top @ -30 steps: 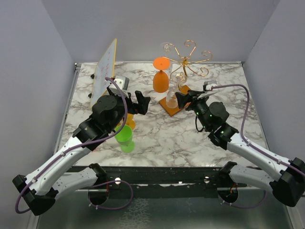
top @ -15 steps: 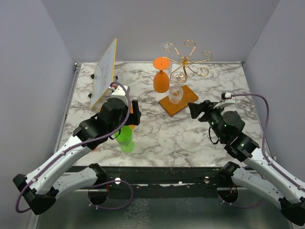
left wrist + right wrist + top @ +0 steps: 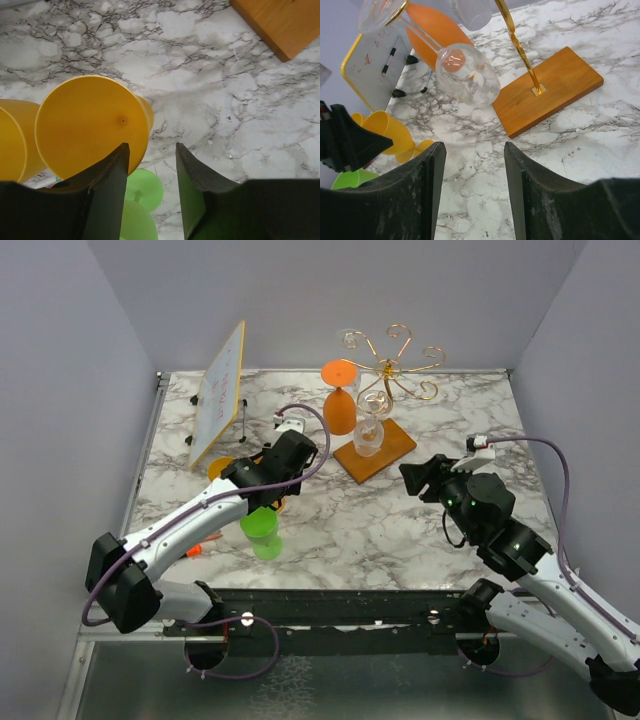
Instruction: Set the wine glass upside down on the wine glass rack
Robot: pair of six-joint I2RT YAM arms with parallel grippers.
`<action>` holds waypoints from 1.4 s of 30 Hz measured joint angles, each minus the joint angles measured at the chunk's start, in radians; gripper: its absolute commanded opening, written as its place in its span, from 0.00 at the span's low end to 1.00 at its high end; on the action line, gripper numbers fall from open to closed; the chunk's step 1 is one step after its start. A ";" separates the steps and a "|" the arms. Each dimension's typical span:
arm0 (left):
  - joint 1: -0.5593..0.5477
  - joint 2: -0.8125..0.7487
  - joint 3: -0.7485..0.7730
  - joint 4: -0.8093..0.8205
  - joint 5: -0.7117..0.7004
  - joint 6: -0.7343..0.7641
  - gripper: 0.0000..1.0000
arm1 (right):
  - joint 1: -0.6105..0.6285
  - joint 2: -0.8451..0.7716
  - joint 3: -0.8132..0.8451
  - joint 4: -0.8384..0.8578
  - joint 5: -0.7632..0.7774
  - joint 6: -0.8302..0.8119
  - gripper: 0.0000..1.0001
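Rack (image 3: 388,367) of gold wire stands at upper centre of the top view on its wooden base (image 3: 394,444). Hung on it is the clear glass (image 3: 368,438), foot up in a wire curl and bowl down over the base. In the right wrist view this glass (image 3: 467,75) hangs tilted, its bowl left of the gold stem and apart from the wood. An orange glass (image 3: 339,410) hangs upside down on the left side of the rack.

Right gripper (image 3: 475,145) sits right of centre in the top view, near the base but apart from it. Its jaws are spread with only marble between them, and it holds nothing.

Left gripper (image 3: 150,150) reaches in from lower left and hovers over a yellow glass (image 3: 90,125), whose open bowl faces up. The left finger (image 3: 107,185) overlaps the edge of that bowl. The jaws stand apart with nothing clamped, and marble and a green glass (image 3: 142,190) show through the gap.

Whiteboard (image 3: 220,390) leans at upper left of the table (image 3: 340,525).
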 measured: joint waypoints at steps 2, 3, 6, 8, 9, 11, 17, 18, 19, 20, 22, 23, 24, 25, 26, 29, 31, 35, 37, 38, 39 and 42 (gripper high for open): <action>0.003 0.039 0.000 -0.005 -0.018 0.002 0.37 | 0.000 -0.014 0.000 -0.010 0.000 0.005 0.53; 0.006 0.057 0.000 -0.008 -0.025 0.003 0.34 | 0.000 -0.020 0.000 -0.014 0.000 0.008 0.53; 0.014 0.093 0.000 -0.018 -0.038 0.006 0.26 | 0.000 -0.031 0.000 -0.017 0.000 0.013 0.53; 0.016 0.098 0.000 -0.022 -0.040 0.010 0.18 | 0.000 -0.032 0.000 -0.018 0.000 0.016 0.52; 0.018 0.098 0.001 -0.022 -0.040 0.012 0.12 | 0.000 -0.031 0.000 -0.019 0.000 0.017 0.52; 0.019 0.098 0.003 -0.022 -0.039 0.021 0.00 | 0.000 -0.027 0.000 -0.021 0.000 0.022 0.52; 0.021 0.097 0.035 -0.017 0.024 0.055 0.00 | 0.000 -0.015 0.000 -0.035 -0.003 0.074 0.53; 0.021 0.094 0.040 -0.013 0.053 0.060 0.00 | 0.000 -0.014 0.000 -0.036 -0.003 0.083 0.54; 0.021 0.091 0.043 -0.010 0.072 0.062 0.00 | 0.000 -0.012 0.000 -0.038 -0.003 0.095 0.54; 0.021 0.085 0.045 -0.004 0.104 0.063 0.00 | 0.000 -0.011 -0.001 -0.041 -0.003 0.105 0.55; 0.021 0.068 0.045 0.015 0.164 0.064 0.00 | 0.000 -0.008 -0.002 -0.050 -0.001 0.131 0.57; 0.021 0.058 0.045 0.026 0.195 0.063 0.00 | 0.000 -0.006 -0.002 -0.057 0.001 0.145 0.58; 0.021 0.043 0.043 0.047 0.239 0.060 0.00 | 0.000 -0.004 -0.002 -0.072 0.003 0.164 0.59; 0.021 0.029 0.039 0.069 0.272 0.057 0.00 | 0.000 -0.003 -0.002 -0.085 0.006 0.187 0.60; 0.021 0.010 0.030 0.098 0.309 0.051 0.00 | 0.000 -0.003 -0.002 -0.099 0.009 0.206 0.60; 0.021 -0.057 -0.026 0.211 0.428 0.020 0.00 | 0.000 -0.005 -0.012 -0.145 0.019 0.311 0.61; 0.017 -0.090 -0.072 0.291 0.487 -0.006 0.00 | 0.000 -0.008 -0.025 -0.184 0.024 0.404 0.61; -0.002 -0.128 -0.180 0.455 0.562 -0.046 0.00 | 0.000 -0.018 -0.060 -0.271 0.015 0.640 0.60; -0.021 -0.142 -0.230 0.527 0.584 -0.060 0.00 | 0.000 -0.026 -0.077 -0.276 -0.002 0.739 0.60; -0.030 -0.148 -0.251 0.560 0.591 -0.064 0.00 | 0.000 -0.027 -0.082 -0.277 -0.010 0.791 0.60; -0.040 -0.154 -0.270 0.590 0.596 -0.068 0.00 | 0.000 -0.027 -0.085 -0.276 -0.019 0.841 0.58; -0.080 -0.172 -0.323 0.701 0.598 -0.071 0.00 | 0.000 -0.026 -0.096 -0.270 -0.038 0.979 0.49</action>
